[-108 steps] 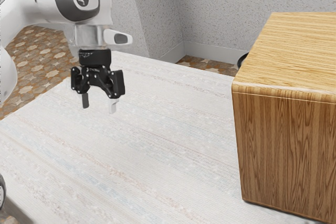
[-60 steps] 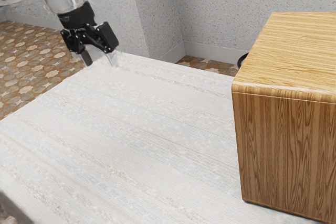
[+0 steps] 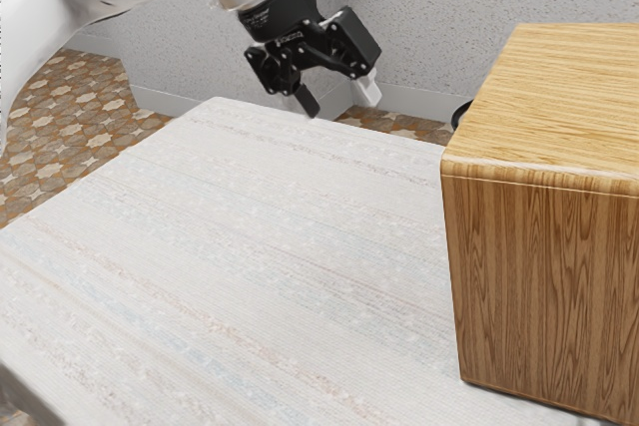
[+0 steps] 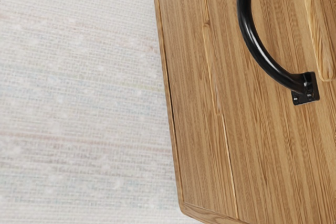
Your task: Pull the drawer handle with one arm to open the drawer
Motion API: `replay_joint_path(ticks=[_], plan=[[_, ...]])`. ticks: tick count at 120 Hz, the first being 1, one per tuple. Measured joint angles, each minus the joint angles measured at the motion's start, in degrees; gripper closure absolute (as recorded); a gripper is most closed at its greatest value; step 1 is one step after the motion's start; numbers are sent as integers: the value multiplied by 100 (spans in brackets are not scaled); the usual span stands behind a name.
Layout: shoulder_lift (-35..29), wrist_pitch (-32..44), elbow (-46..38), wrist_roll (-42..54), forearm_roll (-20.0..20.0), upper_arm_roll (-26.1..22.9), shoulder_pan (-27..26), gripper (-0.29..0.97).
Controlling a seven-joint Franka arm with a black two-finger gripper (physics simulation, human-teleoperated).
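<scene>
A wooden drawer cabinet (image 3: 544,216) stands on the table at the exterior view's right. A black bit of its handle (image 3: 460,113) peeks out behind its far left corner. My black gripper (image 3: 342,104) hangs open and empty above the table's far edge, tilted, well to the left of the cabinet and apart from it. In the wrist view the wooden drawer front (image 4: 220,129) shows with its curved black handle (image 4: 255,45) and the handle's square mount (image 4: 305,88).
The pale woven table top (image 3: 230,256) stretches bare from the cabinet to the exterior view's left. Speckled grey walls (image 3: 429,7) close the room behind, above a patterned tile floor (image 3: 70,117).
My arm has risen from low over the table's left part and swung right along the far edge, nearer the cabinet. The fingers have stayed open.
</scene>
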Motion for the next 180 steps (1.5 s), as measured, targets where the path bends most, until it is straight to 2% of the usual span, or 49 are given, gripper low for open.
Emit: replay_joint_path(ticks=[33, 44, 51, 79, 106, 180], plan=[[247, 526, -101, -748, 118, -11, -173, 0], [238, 650, -96, -889, 858, -58, -403, 0], [209, 705, -91, -972, 1086, -104, -453, 0], [249, 733, -103, -1227, 418, -69, -142, 0], [433, 816, -100, -1402, -75, -117, -113, 0], [646, 984, -228, -1659, -279, -169, -189, 0]])
